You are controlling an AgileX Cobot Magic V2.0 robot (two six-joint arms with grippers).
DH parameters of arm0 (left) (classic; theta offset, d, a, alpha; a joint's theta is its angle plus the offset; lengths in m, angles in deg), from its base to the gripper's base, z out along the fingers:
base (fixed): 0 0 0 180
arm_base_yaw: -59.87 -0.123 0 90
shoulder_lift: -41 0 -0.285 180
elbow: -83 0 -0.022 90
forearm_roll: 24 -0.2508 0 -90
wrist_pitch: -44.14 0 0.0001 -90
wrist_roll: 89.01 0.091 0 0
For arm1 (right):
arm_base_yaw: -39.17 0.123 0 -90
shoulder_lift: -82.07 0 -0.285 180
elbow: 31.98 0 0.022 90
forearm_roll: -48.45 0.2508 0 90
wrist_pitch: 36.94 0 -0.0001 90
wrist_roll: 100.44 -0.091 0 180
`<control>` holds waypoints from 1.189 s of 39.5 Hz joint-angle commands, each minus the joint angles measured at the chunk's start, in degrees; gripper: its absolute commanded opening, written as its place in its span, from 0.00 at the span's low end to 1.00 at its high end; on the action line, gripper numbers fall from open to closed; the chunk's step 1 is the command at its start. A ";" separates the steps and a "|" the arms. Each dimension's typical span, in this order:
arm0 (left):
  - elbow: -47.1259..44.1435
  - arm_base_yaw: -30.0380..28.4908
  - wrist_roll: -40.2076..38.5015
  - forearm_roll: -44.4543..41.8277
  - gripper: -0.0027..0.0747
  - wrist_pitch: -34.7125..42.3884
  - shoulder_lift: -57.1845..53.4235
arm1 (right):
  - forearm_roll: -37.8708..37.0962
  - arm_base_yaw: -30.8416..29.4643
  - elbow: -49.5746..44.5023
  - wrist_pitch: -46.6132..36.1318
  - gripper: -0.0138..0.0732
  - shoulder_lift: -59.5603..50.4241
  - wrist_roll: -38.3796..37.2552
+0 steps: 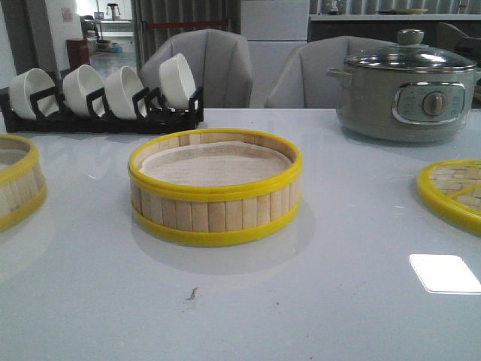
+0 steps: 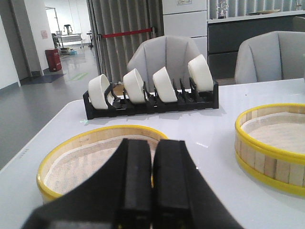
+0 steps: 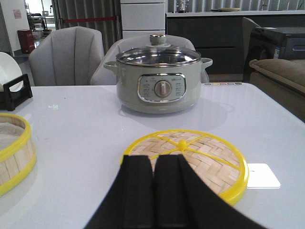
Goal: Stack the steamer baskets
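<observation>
On a glossy white table [image 1: 301, 301] before grey chairs [image 1: 207, 64], one paper-lined steamer basket [image 1: 215, 188] sits centrally, another [image 1: 19, 188] far left, while the left gripper [image 2: 151, 186] and right gripper [image 3: 153, 191] are both clenched empty

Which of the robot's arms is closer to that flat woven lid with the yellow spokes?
The right. Its fingers hang just in front of the lid, which lies at the table's right edge. The left fingers are over by the left-hand steamer basket, far across the table.
</observation>
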 commanded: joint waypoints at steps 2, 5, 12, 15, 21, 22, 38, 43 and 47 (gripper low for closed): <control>0.05 0.02 -0.50 0.03 0.15 4.63 -0.71 | 0.20 -0.01 0.85 -4.55 0.21 -1.22 0.52; 0.05 0.02 -0.50 0.03 0.15 4.63 -0.71 | 0.20 -0.01 0.85 -4.55 0.21 -1.22 0.52; 0.05 0.02 -0.50 0.03 0.15 4.63 -0.71 | 0.20 -0.01 0.85 -4.55 0.21 -1.22 0.52; 0.05 0.02 -0.50 0.03 0.15 4.63 -0.71 | 0.20 -0.01 0.85 -4.55 0.21 -1.22 0.52; 0.05 0.02 -0.50 0.03 0.15 4.63 -0.71 | 0.20 -0.01 0.85 -4.55 0.21 -1.22 0.52; 0.05 0.02 -0.50 0.03 0.15 4.63 -0.71 | 0.20 -0.01 0.85 -4.55 0.21 -1.22 0.52; 18.31 0.02 -0.82 2.37 0.15 -8.95 14.55 | 0.20 -0.01 0.85 -4.55 0.21 -1.22 0.52; 35.08 0.02 -0.82 -0.20 0.15 -17.44 28.45 | 0.20 -0.01 0.85 -4.55 0.21 -1.22 0.52; 51.63 0.02 -0.82 -0.45 0.15 -27.64 40.28 | 0.20 -0.01 0.85 -4.55 0.21 -1.22 0.52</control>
